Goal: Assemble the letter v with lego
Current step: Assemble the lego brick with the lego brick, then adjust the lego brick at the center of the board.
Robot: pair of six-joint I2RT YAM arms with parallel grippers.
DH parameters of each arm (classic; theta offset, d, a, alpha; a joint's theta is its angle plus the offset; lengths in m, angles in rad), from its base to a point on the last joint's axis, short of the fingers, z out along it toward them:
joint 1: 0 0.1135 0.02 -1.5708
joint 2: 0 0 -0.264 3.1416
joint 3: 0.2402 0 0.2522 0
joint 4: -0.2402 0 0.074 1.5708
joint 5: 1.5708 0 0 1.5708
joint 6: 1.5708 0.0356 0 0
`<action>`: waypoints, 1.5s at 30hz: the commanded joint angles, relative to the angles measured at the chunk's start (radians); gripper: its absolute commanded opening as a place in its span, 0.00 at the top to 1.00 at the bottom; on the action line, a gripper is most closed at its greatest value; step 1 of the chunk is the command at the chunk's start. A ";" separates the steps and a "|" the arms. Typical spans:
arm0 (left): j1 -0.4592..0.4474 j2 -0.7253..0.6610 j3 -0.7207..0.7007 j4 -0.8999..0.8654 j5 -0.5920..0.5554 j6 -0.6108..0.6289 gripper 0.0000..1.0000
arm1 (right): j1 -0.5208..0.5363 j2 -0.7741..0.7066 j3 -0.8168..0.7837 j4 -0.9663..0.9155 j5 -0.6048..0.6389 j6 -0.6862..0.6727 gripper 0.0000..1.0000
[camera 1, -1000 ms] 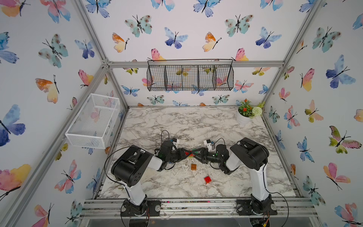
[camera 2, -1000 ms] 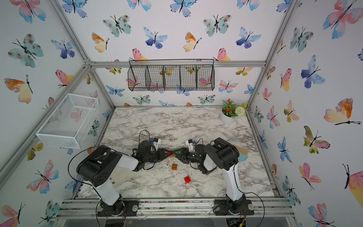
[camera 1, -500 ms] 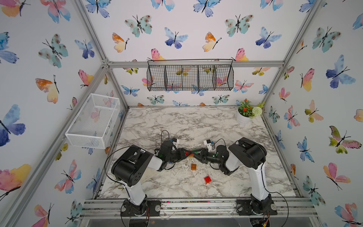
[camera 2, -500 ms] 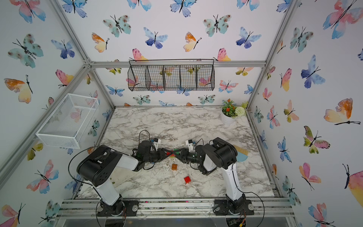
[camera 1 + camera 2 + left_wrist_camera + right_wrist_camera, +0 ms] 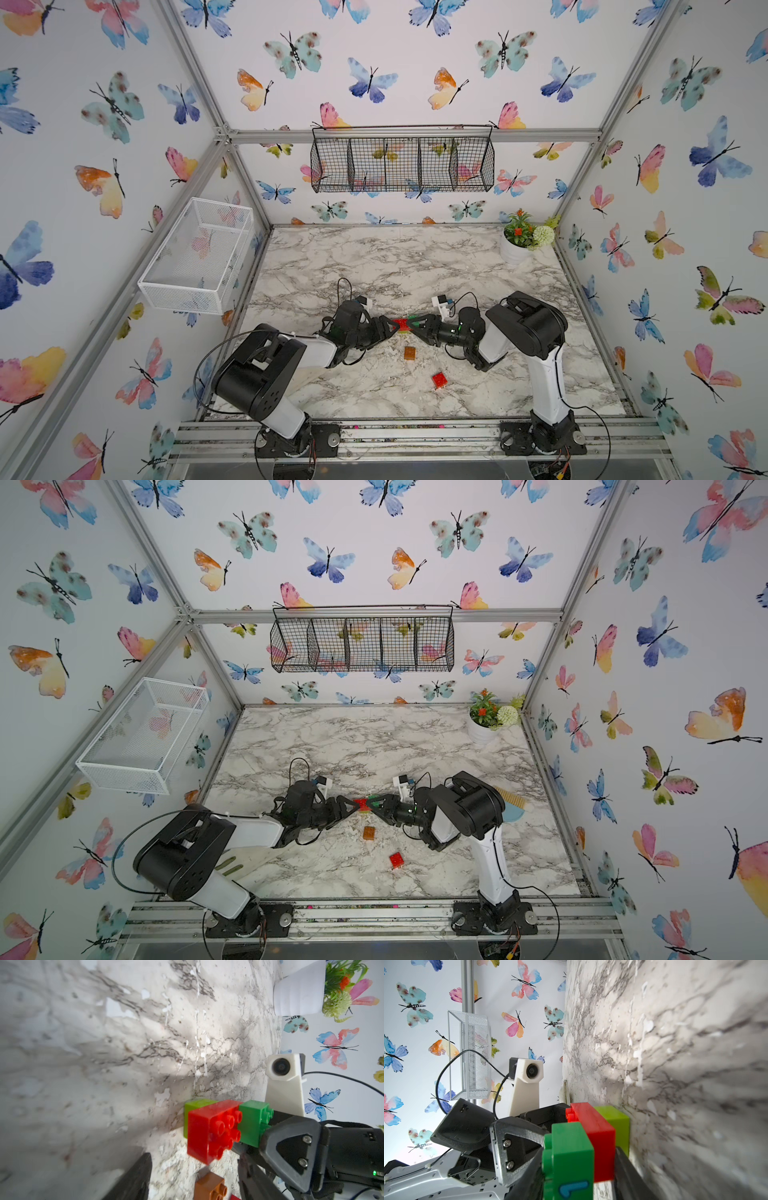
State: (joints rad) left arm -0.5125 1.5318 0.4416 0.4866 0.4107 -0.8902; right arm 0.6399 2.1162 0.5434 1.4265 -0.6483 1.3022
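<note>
Mid-table, both hands meet nose to nose over the cluster point(image 5: 402, 323). It stands on the table point(image 5: 374, 257). The lime brick point(image 5: 197, 1105) is at the bottom and, as far as the wrist views show, touches the marble. The long red brick point(image 5: 209, 1132) is stepped over it and the green brick point(image 5: 253, 1122) is stepped again on top, studs facing away from the table. Your right hand point(image 5: 417, 324) is clamped on the upper end, one finger on the green brick's side and the other lower, along the red. It has the cluster, likely to keep it from tipping or sliding. Your left hand point(image 5: 388, 326) has its jaws apart and holds nothing. Both fingers in its wrist view stand clear of the red brick. This reads as one V arm stepped up from the lime point, with the second arm not begun. The orange brick point(image 5: 409, 353) lies loose just in front of the cluster, near the left hand, so it is the likely next pick. The small red brick point(image 5: 439, 380) sits further toward the rail, apart from everything. You will find no blue brick in any view. Watch the offsets: each brick overlaps the next only partly, so a sideways push could pop a joint.
</note>
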 commanded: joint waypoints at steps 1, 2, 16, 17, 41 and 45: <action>0.003 -0.072 -0.039 -0.228 -0.099 0.003 0.30 | -0.006 -0.012 -0.013 -0.132 0.032 -0.054 0.72; 0.003 -0.096 -0.042 -0.246 -0.105 0.006 0.30 | -0.006 -0.015 -0.011 -0.138 0.030 -0.058 0.72; -0.467 -0.104 0.193 -0.554 -0.384 -0.148 0.34 | -0.006 -0.005 -0.016 -0.135 0.029 -0.065 0.73; -0.495 -0.076 0.232 -0.598 -0.400 -0.188 0.36 | -0.006 -0.005 -0.017 -0.137 0.027 -0.066 0.73; -0.787 0.324 0.668 -0.952 -0.531 -0.419 0.35 | -0.008 -0.003 -0.012 -0.112 -0.019 -0.074 0.72; -0.808 0.304 0.648 -0.956 -0.521 -0.445 0.42 | -0.008 0.001 -0.022 -0.103 -0.024 -0.071 0.72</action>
State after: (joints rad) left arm -1.2884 1.8133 1.1110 -0.3798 -0.1635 -1.3281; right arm 0.6216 2.0979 0.5430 1.3888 -0.6777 1.2442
